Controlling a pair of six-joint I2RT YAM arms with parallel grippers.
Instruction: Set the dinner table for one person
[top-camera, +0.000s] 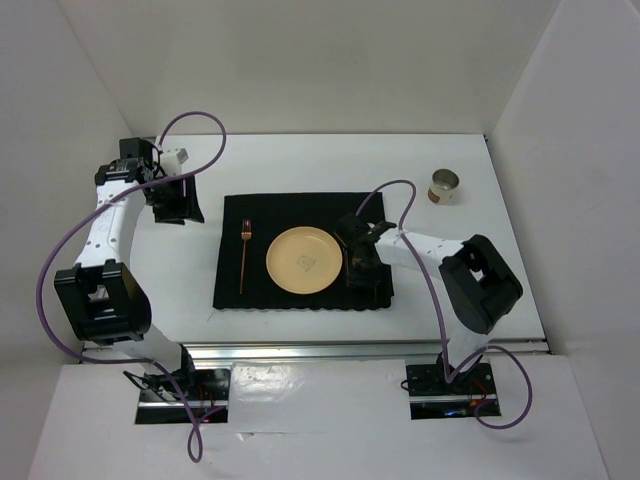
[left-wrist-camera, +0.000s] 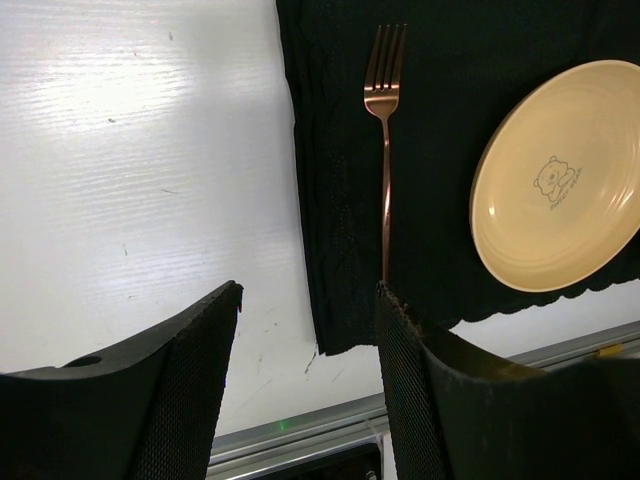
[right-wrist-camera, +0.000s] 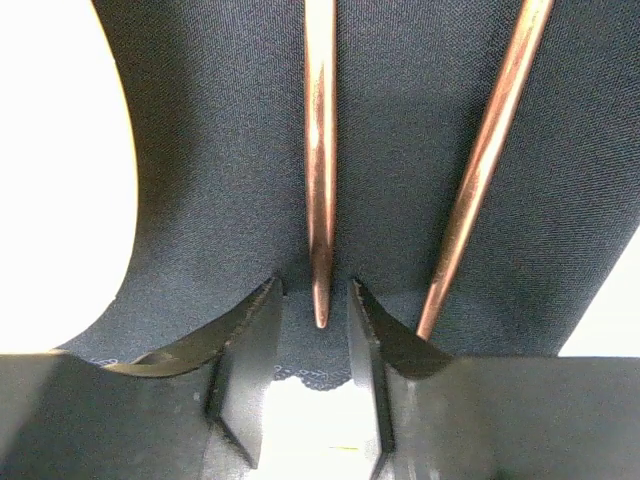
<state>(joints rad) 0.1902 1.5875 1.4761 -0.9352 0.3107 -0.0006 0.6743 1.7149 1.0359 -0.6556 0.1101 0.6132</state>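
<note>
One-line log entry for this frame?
left gripper open, beside placemat | right gripper open, straddling copper handle | fork, plate on placemat

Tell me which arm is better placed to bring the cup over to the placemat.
Right, probably. The right end effector hovers over the right side of the placemat, close to the cup; the left end effector sits beyond the placemat's left edge, farther away.

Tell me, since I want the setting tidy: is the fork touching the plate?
Apart. The left wrist view shows a clear strip of black placemat between the fork and the plate.
</note>
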